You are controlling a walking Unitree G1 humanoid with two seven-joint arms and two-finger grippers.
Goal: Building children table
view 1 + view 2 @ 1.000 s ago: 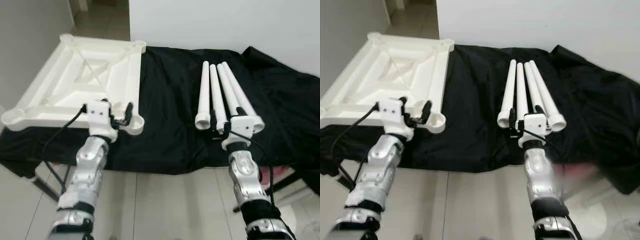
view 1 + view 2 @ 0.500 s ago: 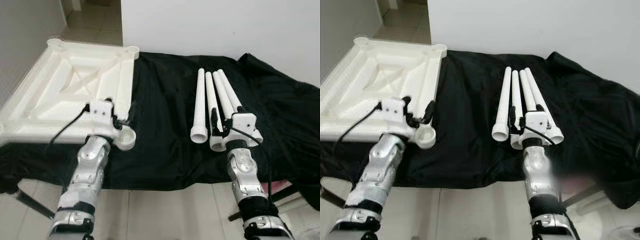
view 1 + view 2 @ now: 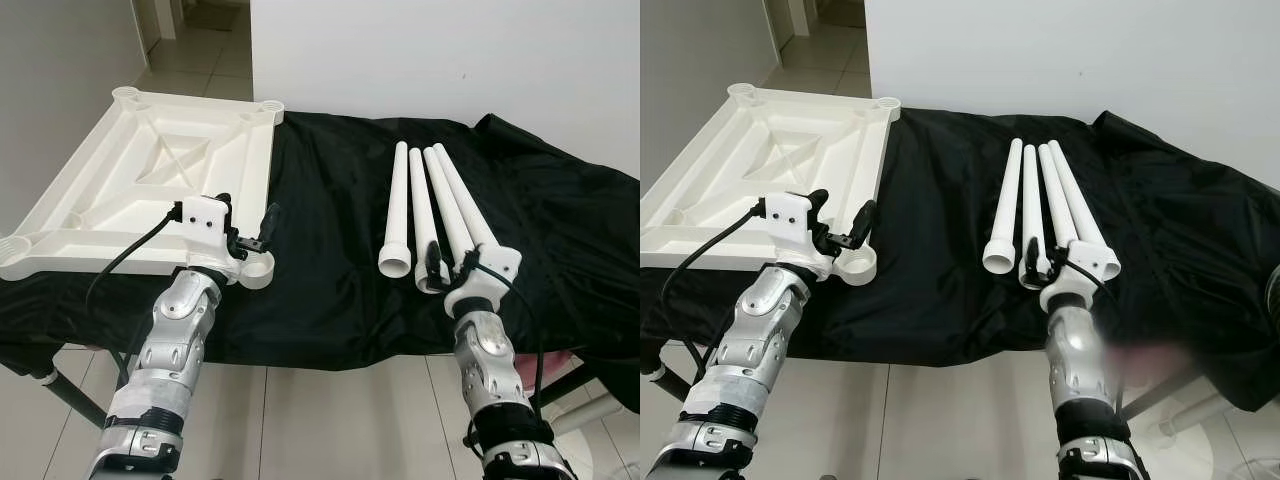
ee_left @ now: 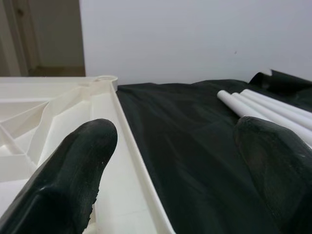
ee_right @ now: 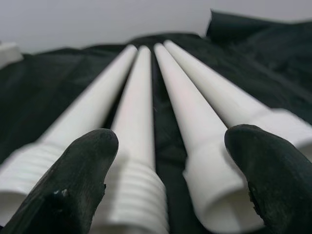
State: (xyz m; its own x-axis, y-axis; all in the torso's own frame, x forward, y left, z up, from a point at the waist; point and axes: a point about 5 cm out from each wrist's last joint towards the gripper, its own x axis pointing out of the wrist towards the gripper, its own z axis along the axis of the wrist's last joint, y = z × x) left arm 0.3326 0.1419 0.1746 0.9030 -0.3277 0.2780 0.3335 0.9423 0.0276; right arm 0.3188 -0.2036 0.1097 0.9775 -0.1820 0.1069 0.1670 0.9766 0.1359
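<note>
A bench draped in a black cloth (image 3: 340, 250) carries the parts of the children's table. The white tabletop (image 3: 150, 180) lies upside down on the robot's left part of the bench, its ribbed underside and diagonal braces facing up, with round leg sockets at the corners; the near corner socket (image 3: 258, 270) sits at the bench's front edge.

The left end effector (image 3: 248, 232) hovers just above that near corner socket, its 2 black fingers (image 4: 73, 175) spread apart and grasping nothing. In the left wrist view one finger lies over the tabletop's inner panel and the other over the black cloth, with the tabletop's raised rim running between them.

To the robot's right, 4 white table legs (image 3: 430, 210) lie side by side on the cloth, tapering toward the wall, their wide ends pointing at the robot. At least 2 of those ends are ribbed with threads (image 5: 141, 195).

The right end effector (image 3: 452, 270) is at the near ends of the legs, released, its fingers (image 5: 263, 170) parted and straddling the 2 middle legs without closing on them. The leftmost leg (image 3: 398, 205) lies slightly apart from the other 3.

A white wall (image 3: 450, 60) rises behind the bench, and tiled floor (image 3: 330, 420) shows below its front edge.
</note>
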